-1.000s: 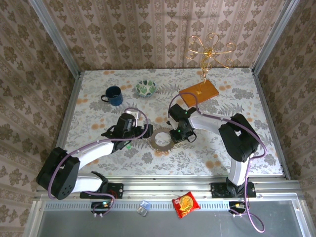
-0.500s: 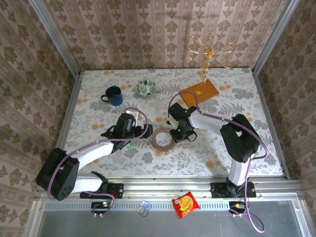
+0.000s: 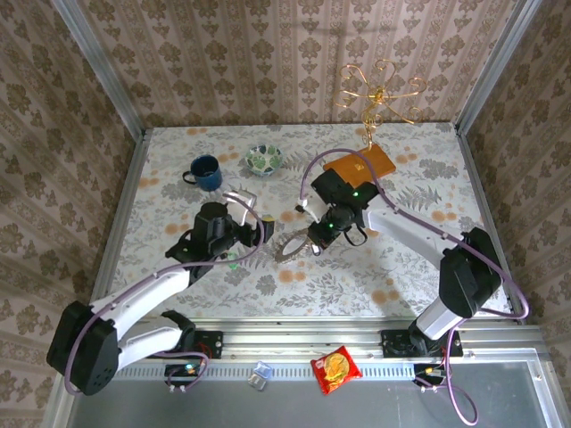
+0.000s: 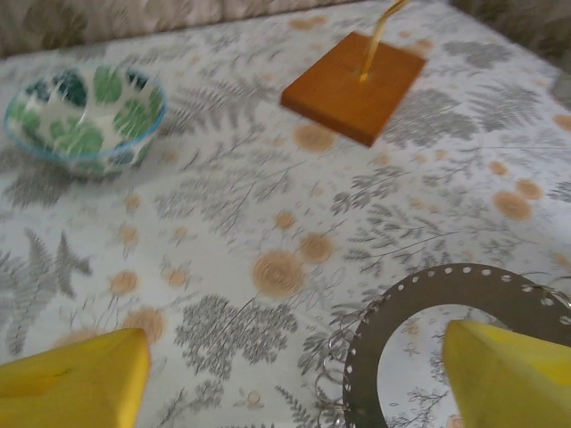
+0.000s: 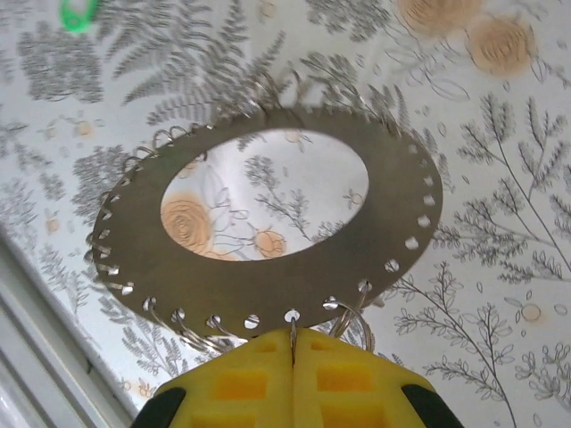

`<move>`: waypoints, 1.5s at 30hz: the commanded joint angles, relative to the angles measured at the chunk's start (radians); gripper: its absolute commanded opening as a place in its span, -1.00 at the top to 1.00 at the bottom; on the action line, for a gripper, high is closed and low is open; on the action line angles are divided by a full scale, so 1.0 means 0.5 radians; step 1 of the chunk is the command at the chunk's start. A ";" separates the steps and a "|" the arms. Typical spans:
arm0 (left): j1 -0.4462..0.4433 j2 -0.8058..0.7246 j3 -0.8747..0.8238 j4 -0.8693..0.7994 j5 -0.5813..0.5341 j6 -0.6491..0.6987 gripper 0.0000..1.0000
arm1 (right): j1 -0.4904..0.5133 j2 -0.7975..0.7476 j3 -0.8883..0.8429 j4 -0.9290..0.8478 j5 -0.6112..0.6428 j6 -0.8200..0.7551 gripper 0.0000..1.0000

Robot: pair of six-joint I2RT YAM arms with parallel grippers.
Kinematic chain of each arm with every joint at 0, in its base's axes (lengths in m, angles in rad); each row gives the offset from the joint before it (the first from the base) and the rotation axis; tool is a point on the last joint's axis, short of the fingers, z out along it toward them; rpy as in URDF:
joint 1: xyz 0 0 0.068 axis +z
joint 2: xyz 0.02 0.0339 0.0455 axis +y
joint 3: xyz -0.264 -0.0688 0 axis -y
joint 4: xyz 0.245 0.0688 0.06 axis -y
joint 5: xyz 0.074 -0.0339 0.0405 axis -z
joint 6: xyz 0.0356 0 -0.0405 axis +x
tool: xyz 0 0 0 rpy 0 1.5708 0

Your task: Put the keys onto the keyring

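**Right claw pinches the keyring, left claw stands wide**

The right claw (image 5: 293, 352) is closed on the rim of the keyring (image 5: 268, 214), a flat perforated metal ring hung with wire loops, and holds it tilted off the surface (image 3: 357, 267). The left claw (image 4: 294, 348) faces the keyring from the opposite side, its yellow fingers (image 4: 76, 383) spread wide with nothing gripped. The green-headed key (image 5: 78, 12) lies on the surface beyond the keyring's far rim, apart from it.

Floral table (image 3: 357, 285): blue mug (image 3: 205, 172), leaf-print bowl (image 3: 264, 160), orange stand base (image 3: 360, 166), green-headed key (image 5: 78, 13).
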State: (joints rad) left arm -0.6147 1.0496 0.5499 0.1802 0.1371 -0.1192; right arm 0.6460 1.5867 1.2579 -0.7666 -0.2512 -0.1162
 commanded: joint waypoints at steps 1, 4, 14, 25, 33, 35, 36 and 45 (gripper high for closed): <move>-0.007 -0.078 -0.035 0.073 0.312 0.363 -0.57 | 0.014 -0.119 0.038 -0.004 -0.207 -0.273 1.00; -0.007 -0.109 -0.041 0.057 0.506 0.496 -0.48 | 0.021 -0.194 -0.013 0.070 -0.287 -0.408 1.00; -0.007 -0.210 -0.143 0.224 0.607 0.481 -0.43 | 0.019 -0.153 0.033 0.119 -0.265 -0.280 1.00; 0.167 -0.482 -0.265 0.234 -0.435 0.024 -0.66 | 0.079 0.056 0.132 0.677 -0.130 0.048 1.00; 0.232 -0.535 -0.238 0.010 -0.490 -0.095 -0.67 | 0.087 0.204 0.050 0.889 -0.040 -0.069 1.00; 0.235 -0.521 -0.241 -0.002 -0.496 -0.124 -0.68 | 0.089 0.214 -0.013 0.800 0.027 -0.156 1.00; 0.235 -0.515 -0.246 -0.001 -0.496 -0.137 -0.68 | 0.086 0.216 -0.036 0.760 0.056 -0.191 1.00; 0.242 -0.431 -0.260 0.084 -0.470 -0.163 -0.76 | 0.082 0.165 -0.264 0.430 0.302 -0.320 1.00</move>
State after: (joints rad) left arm -0.5022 0.8284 0.4294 0.2085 -0.0914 -0.1772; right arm 0.6876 1.6821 1.1450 -0.4747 -0.1719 -0.2382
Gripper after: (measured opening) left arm 0.878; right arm 0.052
